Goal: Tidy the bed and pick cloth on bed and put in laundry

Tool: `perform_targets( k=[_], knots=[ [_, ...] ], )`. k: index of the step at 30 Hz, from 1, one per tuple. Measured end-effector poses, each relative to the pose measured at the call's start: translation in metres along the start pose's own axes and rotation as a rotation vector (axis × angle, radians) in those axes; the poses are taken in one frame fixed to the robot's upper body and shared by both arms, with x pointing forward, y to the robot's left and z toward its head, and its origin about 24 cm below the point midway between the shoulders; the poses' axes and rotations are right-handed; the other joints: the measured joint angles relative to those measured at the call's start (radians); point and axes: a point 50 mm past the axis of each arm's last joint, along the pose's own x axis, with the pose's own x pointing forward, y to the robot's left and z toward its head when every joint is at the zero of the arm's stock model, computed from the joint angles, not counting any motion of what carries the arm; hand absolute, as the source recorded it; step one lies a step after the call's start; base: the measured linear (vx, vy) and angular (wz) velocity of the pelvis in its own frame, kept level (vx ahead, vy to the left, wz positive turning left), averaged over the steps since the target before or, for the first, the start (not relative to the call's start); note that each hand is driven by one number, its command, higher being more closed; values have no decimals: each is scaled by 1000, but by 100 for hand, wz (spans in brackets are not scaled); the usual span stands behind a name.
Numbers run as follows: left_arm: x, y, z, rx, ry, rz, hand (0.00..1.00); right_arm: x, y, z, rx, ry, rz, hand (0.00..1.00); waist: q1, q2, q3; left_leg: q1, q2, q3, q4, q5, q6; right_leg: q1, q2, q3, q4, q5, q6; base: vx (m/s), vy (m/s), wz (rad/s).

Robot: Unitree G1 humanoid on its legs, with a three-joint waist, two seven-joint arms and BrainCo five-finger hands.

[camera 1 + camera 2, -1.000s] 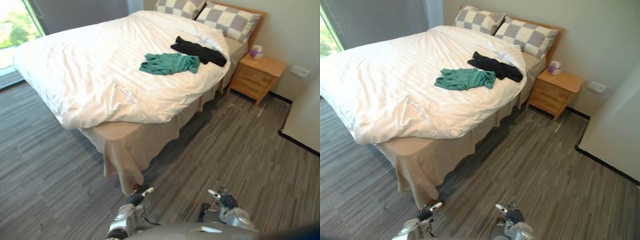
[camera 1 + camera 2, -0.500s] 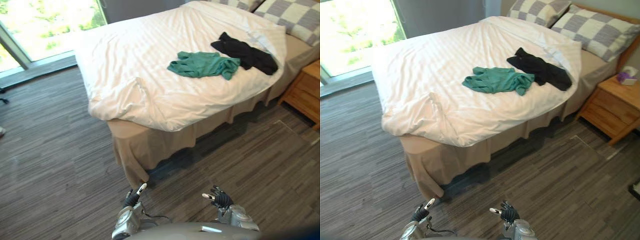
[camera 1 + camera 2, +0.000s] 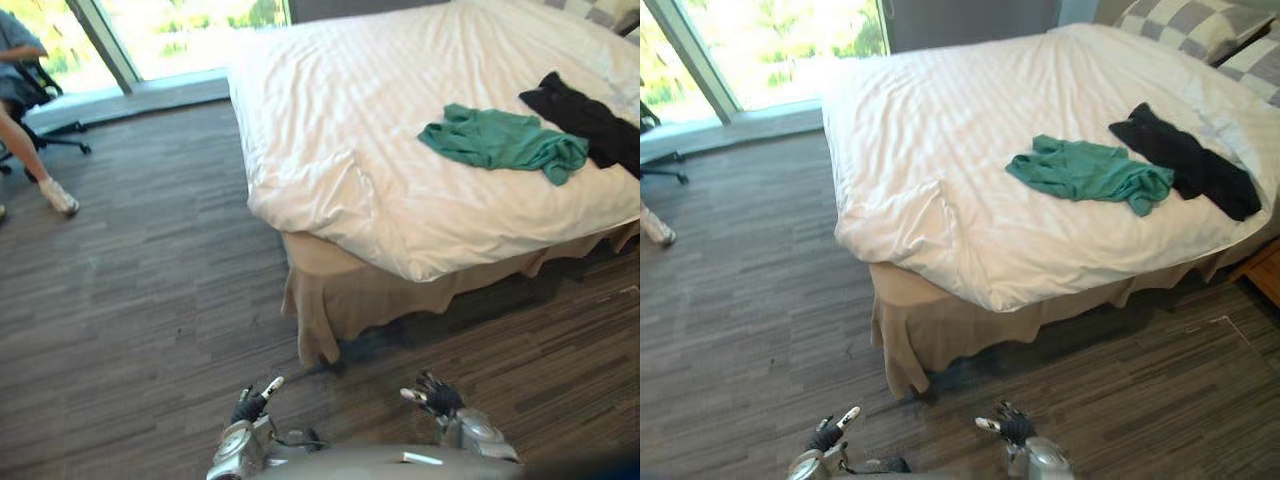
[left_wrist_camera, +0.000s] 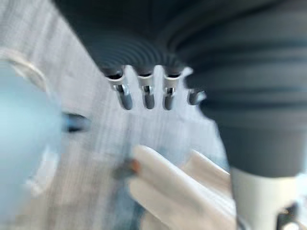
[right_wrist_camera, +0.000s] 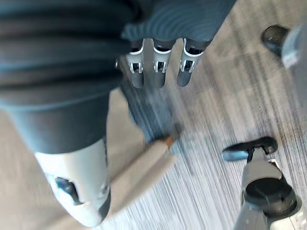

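Approach step, I'd say: left hand (image 3: pixel 251 404) and right hand (image 3: pixel 434 398) hang spread and empty, green cloth (image 3: pixel 503 141) at two o'clock on the bed (image 3: pixel 340 90), so next it's step in and reach.

One bed (image 3: pixel 940 120) carries two cloths: one green cloth (image 3: pixel 1090 172) at its centre and one black cloth (image 3: pixel 1185 160) at 3 o'clock of it. Two checked pillows (image 3: pixel 1180 25) lie at 1 o'clock. One chair (image 3: pixel 45 85) holds one person (image 3: pixel 12 32) at 10 o'clock.
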Motion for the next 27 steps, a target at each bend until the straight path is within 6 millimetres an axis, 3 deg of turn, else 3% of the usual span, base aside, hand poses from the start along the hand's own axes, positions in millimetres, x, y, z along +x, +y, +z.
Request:
perform_targets(
  k=[1,2,3,4,5,7,10,12,14,16,19,23,25,27],
  knots=[
    [-1,0,-5,16,18,-3,0,-1,-4,0,-2,0,-18,0,0,6,2,20,-2,-17,-22,-15,3,-22,-23,15,104,-17,23,5,4,42],
    [-1,-2,-8,17,32,-7,0,-2,-8,-1,-3,4,-31,0,-2,20,2,35,0,-22,-44,-33,2,-51,-39,35,191,-27,22,10,51,37],
    [0,-5,-7,32,39,-14,0,-4,-16,-1,4,7,-68,0,-6,35,11,72,-14,-44,-71,-32,9,-142,-99,119,426,-29,8,-20,50,49],
    [1,-4,-5,67,41,-19,0,-5,-18,-4,34,9,-88,0,-30,30,24,87,-14,-73,-74,-41,14,-209,-116,224,567,-87,12,-32,26,59],
    [1,0,-4,81,42,-11,0,-6,-16,-7,45,14,-86,0,-39,17,23,89,-16,-90,-76,-45,9,-230,-107,255,593,-125,8,-40,-42,78],
    [2,5,1,97,32,-4,0,-8,-16,-12,72,5,-93,0,-53,-19,28,90,-16,-139,-80,-42,6,-284,-36,309,513,-173,-8,21,-77,76],
    [2,5,3,106,30,-4,0,-14,-22,-23,122,17,-119,0,-60,-32,24,88,-18,-206,-115,-16,-28,-255,53,354,266,-169,-13,109,-141,67],
    [1,-5,-4,112,45,-34,0,-16,-28,-23,132,18,-130,0,-57,14,19,89,-2,-208,-177,34,-49,-255,88,333,219,-162,-18,157,-97,26],
    [1,-9,-7,106,51,-42,0,-15,-28,-20,134,9,-121,0,-60,34,18,86,20,-214,-203,58,-63,-240,114,306,189,-145,-16,174,-94,21],
    [0,-5,-8,125,52,-37,0,-14,-24,-21,136,10,-110,0,-58,28,15,104,35,-209,-201,62,-70,-199,134,307,160,-136,-17,180,-53,24],
    [0,-2,-6,140,39,-38,0,-12,-16,-23,120,18,-66,0,-48,-2,3,119,49,-197,-201,62,-77,-163,158,310,107,-121,-23,155,-35,5],
    [0,0,-5,174,27,-36,0,-5,-9,-6,142,-41,-33,0,-46,-9,0,115,41,-144,-182,63,-78,-147,166,349,26,-74,-3,60,26,-25],
    [0,0,-3,174,8,-37,0,-7,-10,-11,163,-18,-43,0,-47,-13,1,76,38,-141,-80,44,-79,-133,145,361,4,-57,-6,0,-7,-16],
    [0,-4,0,173,-18,-45,0,-9,-13,-16,202,6,-67,0,-48,1,12,-11,79,-140,149,-40,-70,-114,151,366,-8,-61,-12,-40,-53,-18]
  ],
)
